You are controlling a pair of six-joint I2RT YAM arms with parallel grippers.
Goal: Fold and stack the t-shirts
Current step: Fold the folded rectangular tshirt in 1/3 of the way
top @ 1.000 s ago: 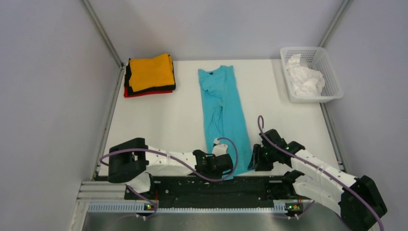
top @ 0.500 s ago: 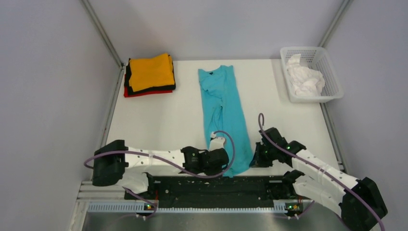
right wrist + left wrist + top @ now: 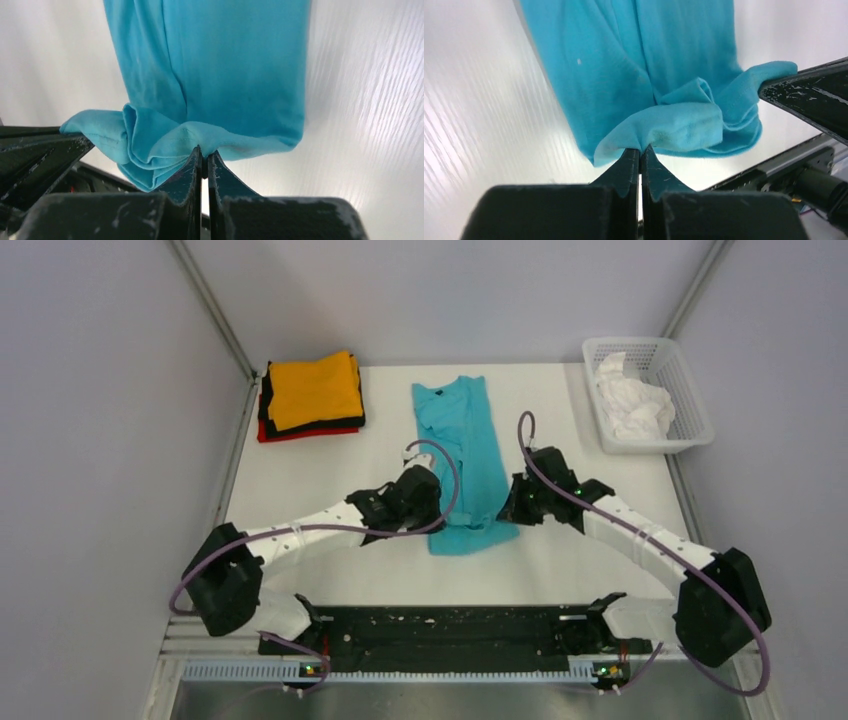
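A teal t-shirt lies lengthwise in the middle of the table, folded narrow, collar at the far end. My left gripper is shut on its near left hem corner. My right gripper is shut on its near right hem corner. Both hold the hem lifted over the shirt's middle, so the near part doubles over. A stack of folded t-shirts, orange on top of black and red, sits at the far left. A crumpled white t-shirt lies in the basket.
A white lattice basket stands at the far right corner. Metal frame rails run along both table sides. A black rail with the arm bases spans the near edge. The right gripper's finger shows in the left wrist view.
Both grippers have moved away from the near edge toward the table's middle, carrying the teal shirt's hem with them. The shirt's near part is now lifted and folded over.
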